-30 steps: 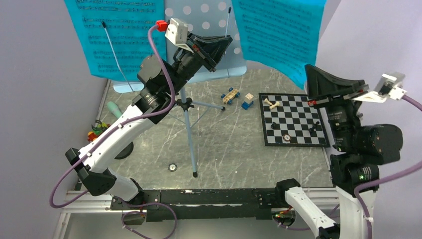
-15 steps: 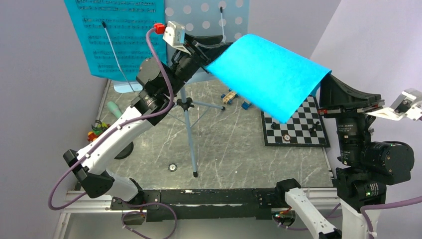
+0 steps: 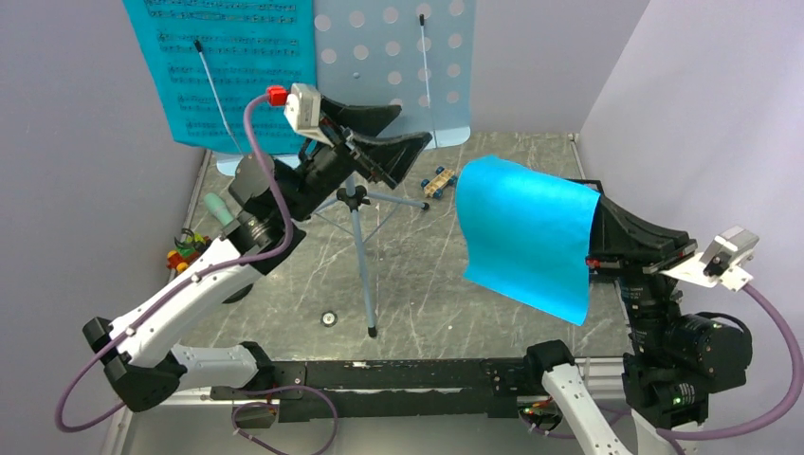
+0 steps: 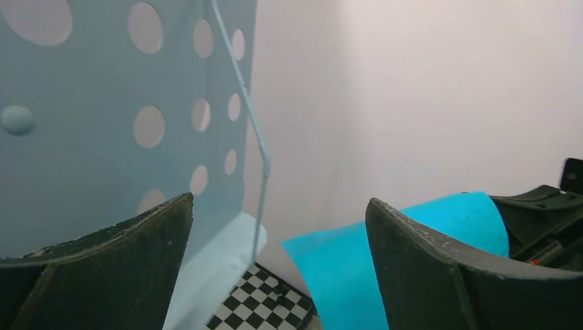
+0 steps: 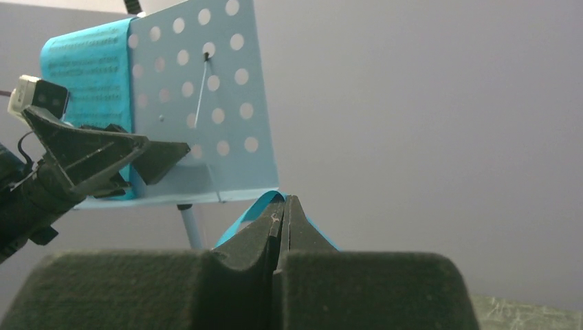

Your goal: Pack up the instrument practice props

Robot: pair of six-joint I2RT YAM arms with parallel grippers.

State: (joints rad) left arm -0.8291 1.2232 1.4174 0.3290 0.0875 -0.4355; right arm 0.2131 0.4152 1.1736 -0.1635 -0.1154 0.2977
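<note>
Left gripper [image 3: 413,125]: jaws spread wide, holding nothing; raised just in front of the lower edge of the stand's tray
Right gripper [image 5: 280,218]: jaws pressed together on one edge of a turquoise sheet; held up over the right side of the tabletop [image 3: 427,284]
Held sheet [image 3: 524,237]: off the stand; hangs draped from the right jaws, plain side toward the overhead camera
Music stand [image 3: 393,71]: upright on its tripod at mid-back of the tabletop; right half of the perforated tray bare, a thin wire holder lying across it
Second sheet [image 3: 232,66]: on the left half of the tray, printed side out, under the other wire holder
Microphone [image 3: 216,207]: mint-green; at the left edge of the tabletop, partly hidden by the left arm
Chessboard [image 4: 265,302]: on the tabletop below the held sheet; mostly covered from overhead
Toy car [image 3: 438,180]: on the tabletop, between the tripod legs and the held sheet
</note>
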